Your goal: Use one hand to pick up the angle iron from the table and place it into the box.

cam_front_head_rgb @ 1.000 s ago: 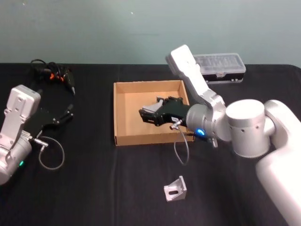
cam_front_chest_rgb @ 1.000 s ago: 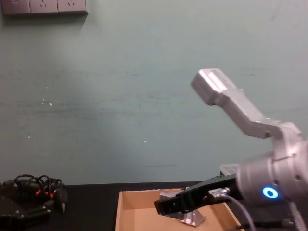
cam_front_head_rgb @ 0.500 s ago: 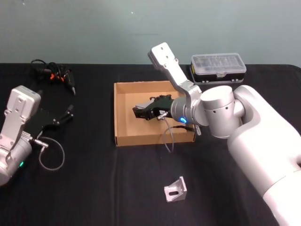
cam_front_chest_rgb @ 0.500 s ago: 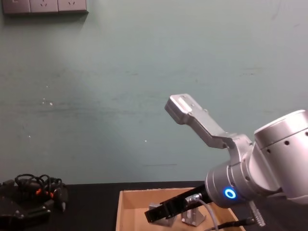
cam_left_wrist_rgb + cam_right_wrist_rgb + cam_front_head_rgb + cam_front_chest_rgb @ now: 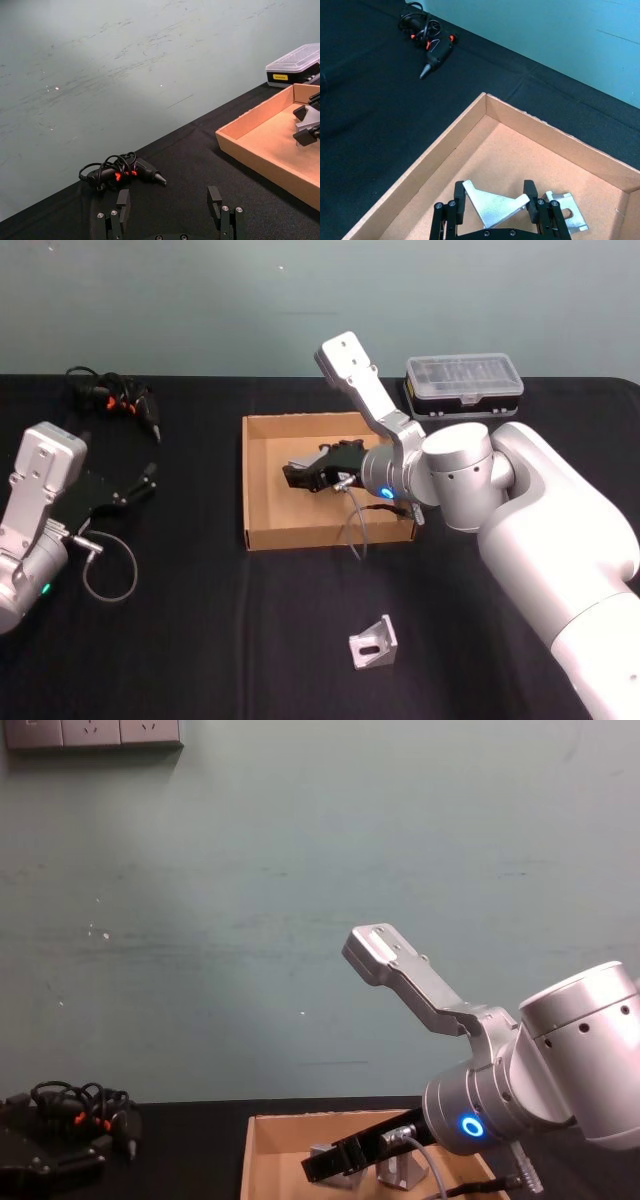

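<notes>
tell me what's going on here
The right gripper is low over the box, its jaws closed on an angle iron. A second bracket already lies on the box floor, and a third bracket sits on the table, nearer the robot. The left gripper is parked at the table's left side, jaws open.

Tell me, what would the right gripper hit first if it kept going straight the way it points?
Most likely the floor of the box. The right gripper, shut on an angle iron, slants down inside the box toward bare cardboard. Depth is unclear, so take that as a guess.
</notes>
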`<state>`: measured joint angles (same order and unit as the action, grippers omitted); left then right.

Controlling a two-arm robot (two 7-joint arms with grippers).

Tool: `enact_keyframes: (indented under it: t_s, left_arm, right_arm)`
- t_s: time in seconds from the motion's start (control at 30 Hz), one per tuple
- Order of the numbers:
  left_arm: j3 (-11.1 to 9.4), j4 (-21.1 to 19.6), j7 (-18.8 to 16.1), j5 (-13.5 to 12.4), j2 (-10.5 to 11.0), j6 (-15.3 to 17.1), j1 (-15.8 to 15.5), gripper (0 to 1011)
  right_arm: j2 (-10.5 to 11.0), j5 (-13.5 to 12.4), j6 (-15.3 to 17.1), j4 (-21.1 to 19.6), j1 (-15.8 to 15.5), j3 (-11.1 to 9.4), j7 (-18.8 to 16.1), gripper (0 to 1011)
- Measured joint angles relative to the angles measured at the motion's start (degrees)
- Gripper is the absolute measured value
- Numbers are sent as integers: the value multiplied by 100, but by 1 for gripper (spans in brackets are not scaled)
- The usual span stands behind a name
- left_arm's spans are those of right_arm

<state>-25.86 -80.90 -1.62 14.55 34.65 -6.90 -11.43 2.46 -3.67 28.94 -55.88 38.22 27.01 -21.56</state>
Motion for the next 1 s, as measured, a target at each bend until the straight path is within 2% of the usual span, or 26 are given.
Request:
enact_keyframes:
  t_s: [0.1,0.13,0.2,0.23,0.4,0.87,1.0]
  left_arm:
    - [0,0,0,0,0,0,0,1011]
    - [0,0,0,0,0,0,0,1011]
    - [0,0,0,0,0,0,0,1011]
    - [0,0,0,0,0,0,0,1012]
    - [0,0,0,0,0,0,0,1012]
    - [0,0,0,0,0,0,0,1011]
    - [0,0,0,0,0,0,0,1011]
  right_arm:
    - [2,1,13,-13,-3,2,1,750]
    - [3,1,21,-19,-4,3,3,802]
    - [4,2,28,-22,-5,4,3,829]
    - [4,3,33,-27,-6,5,3,890]
    - [7,4,47,-41,-8,8,4,996]
    - [14,11,64,-64,-17,12,12,1004]
    - [68,37,41,-289,-118,1,17,1004]
